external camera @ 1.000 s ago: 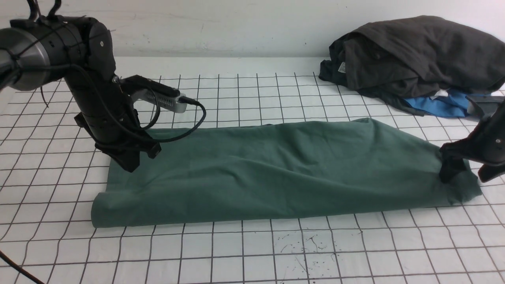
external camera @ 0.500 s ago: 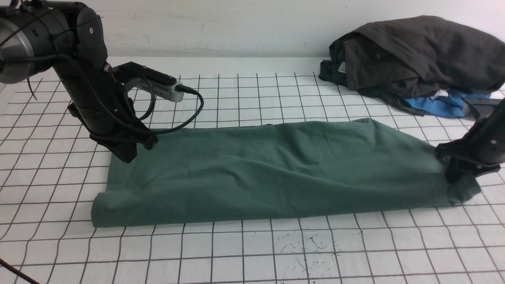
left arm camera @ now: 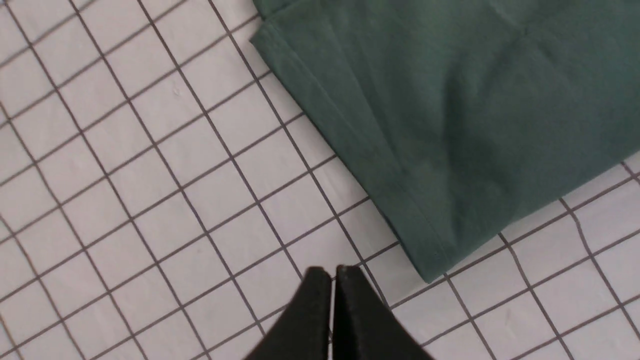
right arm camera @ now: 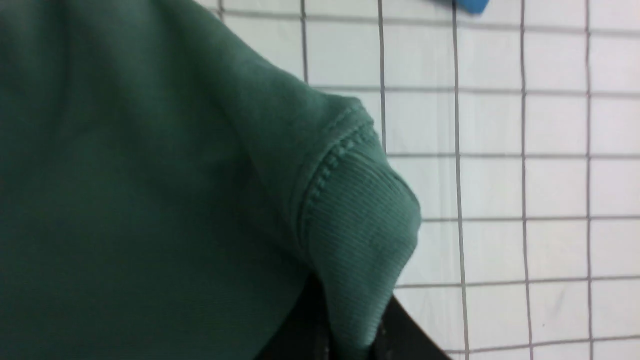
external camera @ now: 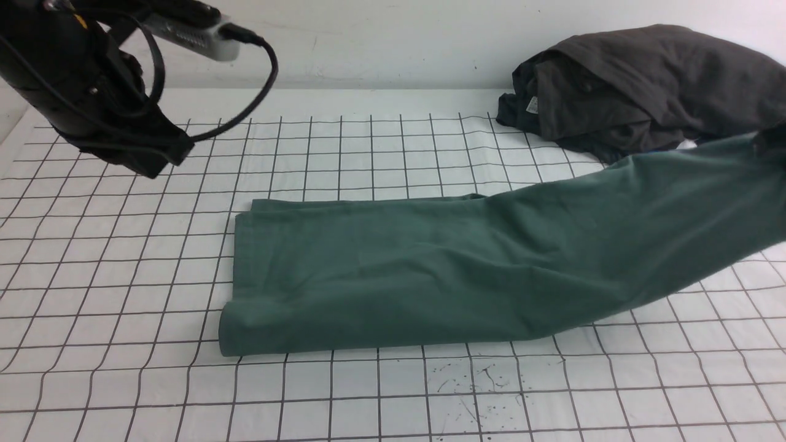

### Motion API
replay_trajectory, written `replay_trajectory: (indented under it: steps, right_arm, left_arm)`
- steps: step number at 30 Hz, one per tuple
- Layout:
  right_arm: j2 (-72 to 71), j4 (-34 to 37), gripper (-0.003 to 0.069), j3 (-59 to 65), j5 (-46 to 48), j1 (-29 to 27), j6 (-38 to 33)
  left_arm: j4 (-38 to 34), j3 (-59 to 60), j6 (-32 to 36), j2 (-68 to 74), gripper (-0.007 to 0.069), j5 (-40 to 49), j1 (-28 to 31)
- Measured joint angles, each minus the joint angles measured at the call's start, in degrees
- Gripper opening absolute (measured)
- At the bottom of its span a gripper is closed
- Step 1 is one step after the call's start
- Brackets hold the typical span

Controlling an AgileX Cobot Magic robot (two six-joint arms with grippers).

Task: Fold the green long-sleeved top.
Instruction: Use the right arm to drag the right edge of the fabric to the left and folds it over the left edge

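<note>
The table point(external camera: 123, 276) with the white grid cover carries the green long-sleeved top point(external camera: 399, 270), folded into a long band: its left part lies flat, and its right end is up off the surface. A dark heap of clothes point(external camera: 645, 80) sits behind it at the far right. The left gripper point(left arm camera: 332, 274) hangs above bare grid near the top's left end, jaws together and empty. The right gripper point(right arm camera: 352, 337) is clamped on the top's ribbed edge point(right arm camera: 360, 225).

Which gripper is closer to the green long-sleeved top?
Right. The right gripper is shut on a ribbed edge of the dark-green cotton top; the left gripper hovers shut, clear of its other end.
</note>
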Motion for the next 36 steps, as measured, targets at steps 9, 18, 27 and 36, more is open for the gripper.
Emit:
replay_trajectory:
  steps: [9, 18, 27, 36]
  right_arm:
    - [1.8, 8.6, 0.0024, -16.0, 5.4, 22.4, -3.6]
    - [19.3, 14.8, 0.0024, -27.5, 2.4, 40.0, -1.0]
    - [35.0, 22.2, 0.0029, -37.2, -2.9, 44.6, 2.0]
    - [37.1, 29.3, 0.0269, -40.3, -4.2, 44.4, 1.6]
  left_arm:
    - [0.0, 0.0, 0.0, -10.2, -0.0007, 1.5, 0.0]
    - [2.5, 0.0, -2.9, -18.7, -0.0007, 2.9, 0.0]
    - [2.6, 0.5, -4.6, -22.9, -0.0007, 3.1, 0.0]
    - [2.3, 0.7, -4.7, -23.2, -0.0007, 3.2, 0.0]
